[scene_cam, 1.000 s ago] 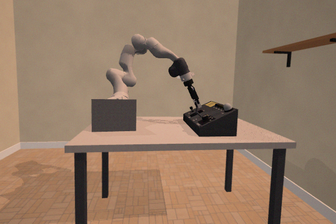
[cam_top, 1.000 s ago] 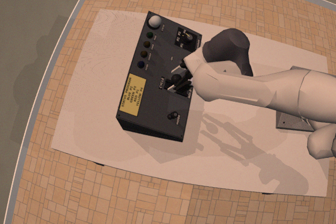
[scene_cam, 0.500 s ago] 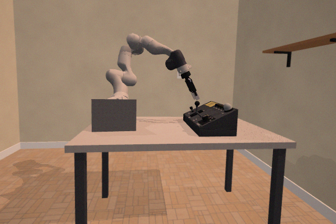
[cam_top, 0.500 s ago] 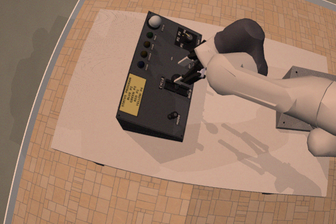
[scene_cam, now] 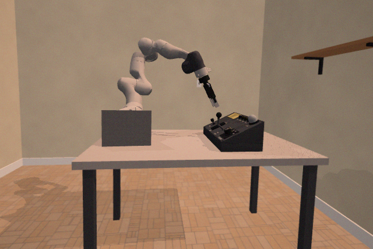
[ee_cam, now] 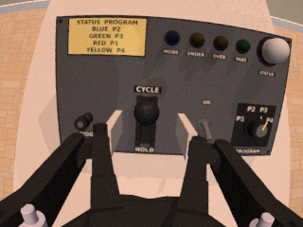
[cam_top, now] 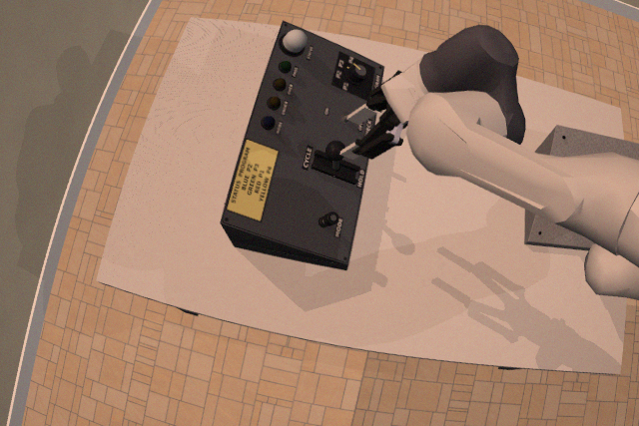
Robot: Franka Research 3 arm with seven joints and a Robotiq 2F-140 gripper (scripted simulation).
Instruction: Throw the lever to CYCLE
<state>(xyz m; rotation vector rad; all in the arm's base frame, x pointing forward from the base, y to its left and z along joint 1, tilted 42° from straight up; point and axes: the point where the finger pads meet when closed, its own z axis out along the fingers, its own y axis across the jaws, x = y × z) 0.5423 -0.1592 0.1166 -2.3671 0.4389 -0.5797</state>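
The dark console (cam_top: pixel 299 195) (scene_cam: pixel 240 140) (ee_cam: pixel 189 89) stands on the table (cam_top: pixel 170 195) (scene_cam: pixel 180 154). Its lever, with a black ball knob (cam_top: pixel 335 147) (scene_cam: pixel 218 115) (ee_cam: pixel 147 112), sits in a slot between the labels CYCLE (cam_top: pixel 307 157) (ee_cam: pixel 147 90) and HOLD (cam_top: pixel 360 177). In the wrist view the knob lies just under the CYCLE label. My gripper (cam_top: pixel 345 134) (scene_cam: pixel 215 105) (ee_cam: pixel 149 122) hangs above the lever with its fingers partly open. The fingers stand to either side of the knob and clear of it, holding nothing.
The console also carries a white dome status lamp, a rotary selector (cam_top: pixel 356 69) (ee_cam: pixel 256 128), a small toggle (ee_cam: pixel 204 128), a mode knob (cam_top: pixel 327 219) (ee_cam: pixel 83 121), several other lamps and a yellow label (cam_top: pixel 253 180) (ee_cam: pixel 108 36). The arm's grey base box (scene_cam: pixel 126 127) stands on the table. A wall shelf (scene_cam: pixel 331 50) hangs at the right.
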